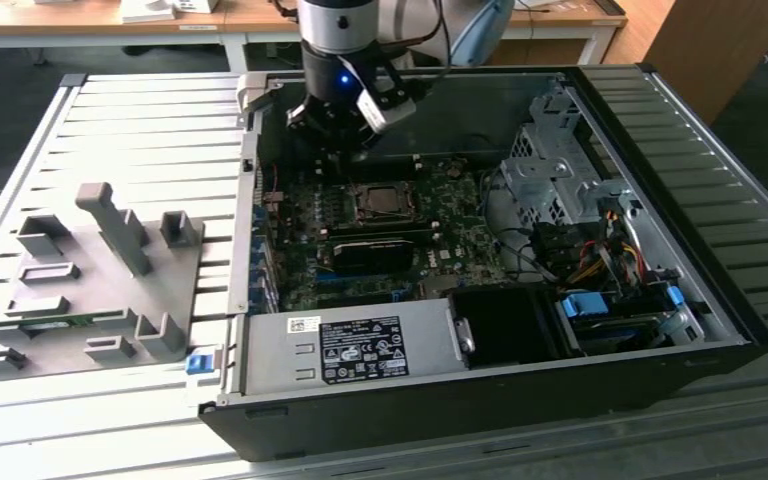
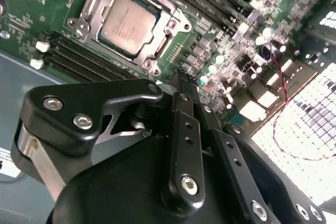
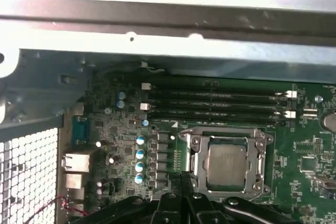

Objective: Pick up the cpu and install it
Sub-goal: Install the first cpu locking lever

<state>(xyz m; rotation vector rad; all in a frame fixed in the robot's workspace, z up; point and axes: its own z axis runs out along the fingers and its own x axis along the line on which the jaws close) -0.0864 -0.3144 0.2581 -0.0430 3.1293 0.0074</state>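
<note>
1. Cpu (image 2: pixel 127 25): flat square chip with matte silver-grey top, seated inside the metal-framed socket (image 3: pixel 197 153) on the green motherboard (image 1: pixel 424 262).
2. Pincer (image 2: pixel 185 80): black fingers pressed together, empty, just beside the socket.

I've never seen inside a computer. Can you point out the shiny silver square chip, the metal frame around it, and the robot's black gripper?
shiny silver square cpu (image 2: pixel 127 24), second wrist view, middle of its metal top.
metal-framed socket (image 3: pixel 198 165), first wrist view, frame's side bar.
black gripper (image 2: pixel 185 85), second wrist view, fingertips.
</note>
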